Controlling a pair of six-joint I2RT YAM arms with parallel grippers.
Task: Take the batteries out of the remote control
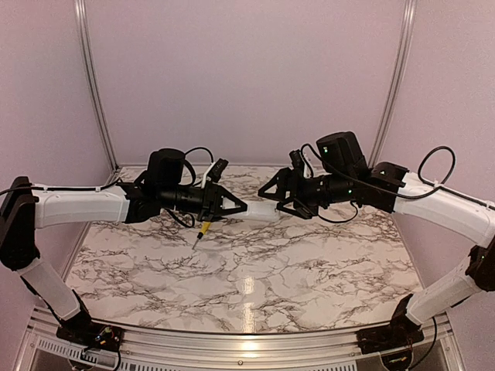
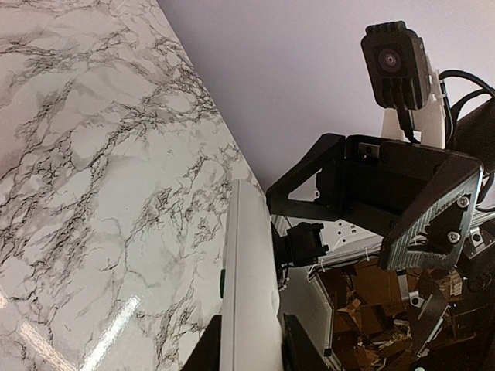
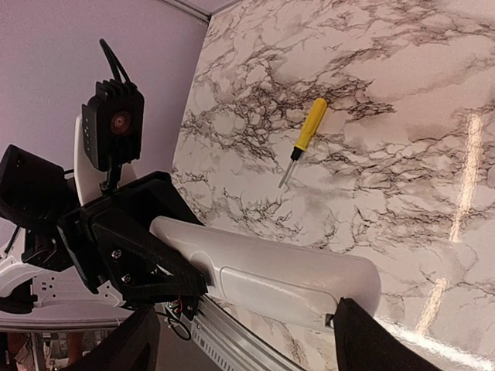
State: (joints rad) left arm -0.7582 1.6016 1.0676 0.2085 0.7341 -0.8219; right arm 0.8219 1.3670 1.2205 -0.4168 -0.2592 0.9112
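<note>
The left tool (image 1: 238, 207) is clamped together on one end of the remote control (image 3: 271, 274), holding it in the air above the bench (image 1: 309, 270). The white bar runs straight out from that tool to the right tool (image 1: 271, 199), whose jaws stand wide apart. One of its fingertips (image 3: 371, 340) sits against the remote's far end, beside the outline of a back panel. The batteries are hidden. Below the left tool, a yellow-handled screwdriver (image 3: 307, 133) lies flat on the marble.
</note>
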